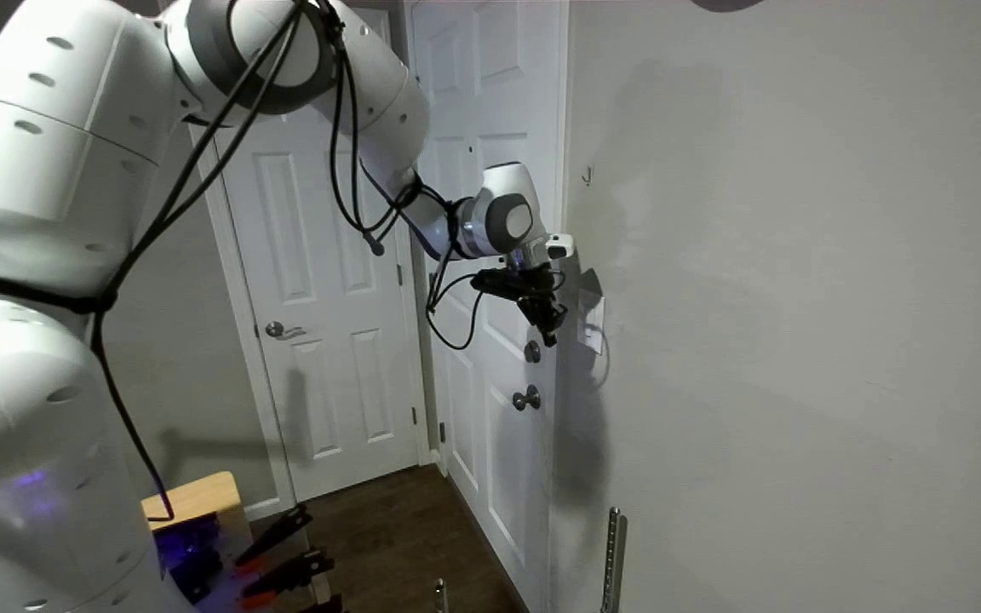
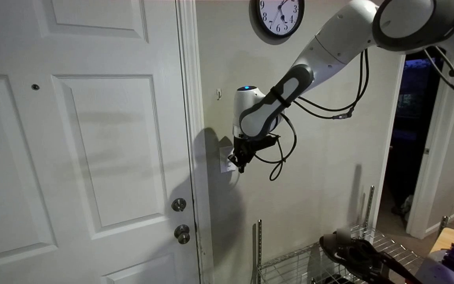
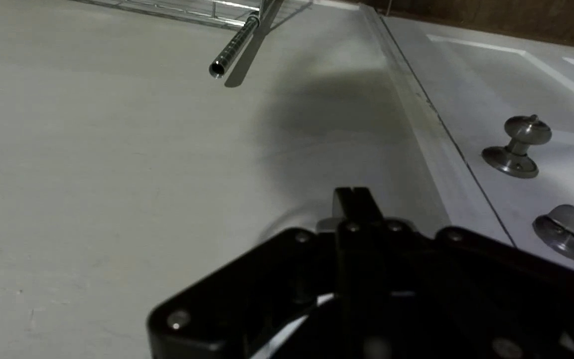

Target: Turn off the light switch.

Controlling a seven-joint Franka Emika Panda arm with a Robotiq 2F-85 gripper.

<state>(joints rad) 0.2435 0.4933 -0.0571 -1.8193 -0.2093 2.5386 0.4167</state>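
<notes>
The light switch (image 1: 591, 323) is a white upright plate on the grey wall beside the door frame. It also shows in an exterior view (image 2: 224, 159), where the gripper covers its right part; the toggle is hard to make out. My black gripper (image 1: 551, 332) is close to the plate, pointing downward at a tilt, and it also shows in an exterior view (image 2: 238, 167). Whether it touches the plate I cannot tell. In the wrist view the two fingertips (image 3: 352, 190) are together with nothing between them. White slivers show behind the gripper's links there; the switch is otherwise hidden.
A white door (image 2: 105, 150) with a round knob (image 2: 182, 234) and a deadbolt (image 2: 178, 204) is beside the switch. A wall hook (image 2: 218, 94) is above it. A wire shelf (image 2: 286, 260) with a metal post (image 3: 234, 47) stands below. Cables (image 2: 278, 165) hang from the arm.
</notes>
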